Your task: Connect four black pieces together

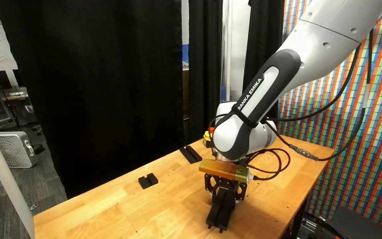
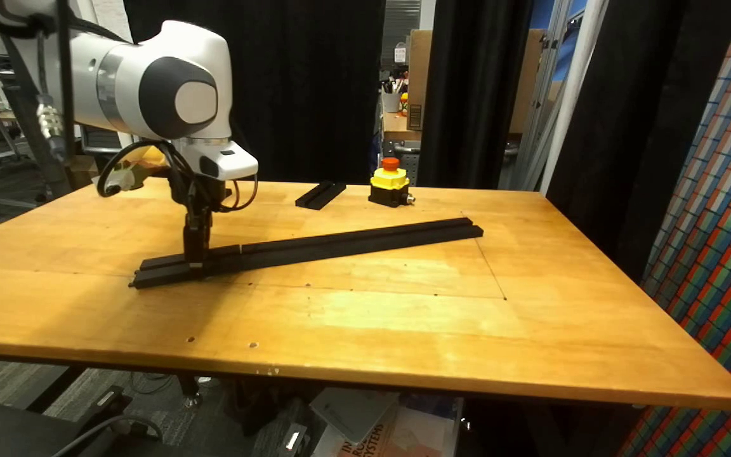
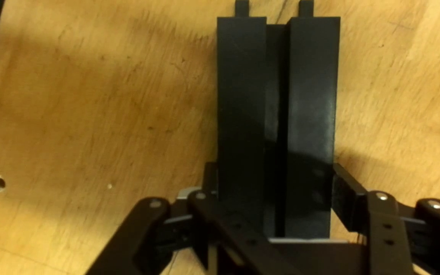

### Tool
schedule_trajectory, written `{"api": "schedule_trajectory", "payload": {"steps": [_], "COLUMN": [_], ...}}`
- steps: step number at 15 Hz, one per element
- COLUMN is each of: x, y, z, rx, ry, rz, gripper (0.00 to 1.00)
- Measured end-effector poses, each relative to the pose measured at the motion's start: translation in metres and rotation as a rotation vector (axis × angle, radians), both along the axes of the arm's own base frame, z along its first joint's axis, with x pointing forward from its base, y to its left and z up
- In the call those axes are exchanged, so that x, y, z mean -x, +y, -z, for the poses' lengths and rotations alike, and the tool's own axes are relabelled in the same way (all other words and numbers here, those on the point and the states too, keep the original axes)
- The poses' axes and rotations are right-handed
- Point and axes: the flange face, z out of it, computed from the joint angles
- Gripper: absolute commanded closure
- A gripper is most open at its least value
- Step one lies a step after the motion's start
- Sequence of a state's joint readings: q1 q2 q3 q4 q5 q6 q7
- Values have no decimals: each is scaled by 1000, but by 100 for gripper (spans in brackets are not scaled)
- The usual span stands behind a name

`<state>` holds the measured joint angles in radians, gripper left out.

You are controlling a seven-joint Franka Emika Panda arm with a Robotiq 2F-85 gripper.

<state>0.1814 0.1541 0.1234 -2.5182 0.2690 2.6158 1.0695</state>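
One grooved black piece (image 3: 241,95) lies between the pads of my gripper (image 3: 275,187), which is shut on its two long sides. Two small pegs jut from its end in the wrist view. In an exterior view the gripper (image 2: 197,251) holds this black piece (image 2: 161,274) low at the table, in line with a long black strip (image 2: 359,244). A thin pale notch shows at the top edge where the two meet; whether they are fully joined I cannot tell. Another grooved black piece (image 1: 191,154) lies apart near the back edge, also a black bar (image 2: 321,195) there.
A shorter black slab (image 1: 148,181) lies near the table's curtain-side edge. Close to the lone bar stands a yellow emergency stop with a red button (image 2: 390,179). A cable (image 1: 285,159) loops beside the wrist. The wooden table (image 2: 372,330) has bare surface in front of the strip.
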Motion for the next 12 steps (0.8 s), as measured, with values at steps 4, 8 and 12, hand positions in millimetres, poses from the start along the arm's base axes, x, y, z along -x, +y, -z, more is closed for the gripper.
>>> {"api": "schedule_trajectory", "payload": {"steps": [4, 8, 12], "x": [-3, -7, -11], "y": [1, 2, 2], "z": [-2, -2, 0], "rx": [-3, -6, -7], "ry": [-3, 1, 11], "rz": [-7, -12, -10], "gripper": [55, 55, 55]}}
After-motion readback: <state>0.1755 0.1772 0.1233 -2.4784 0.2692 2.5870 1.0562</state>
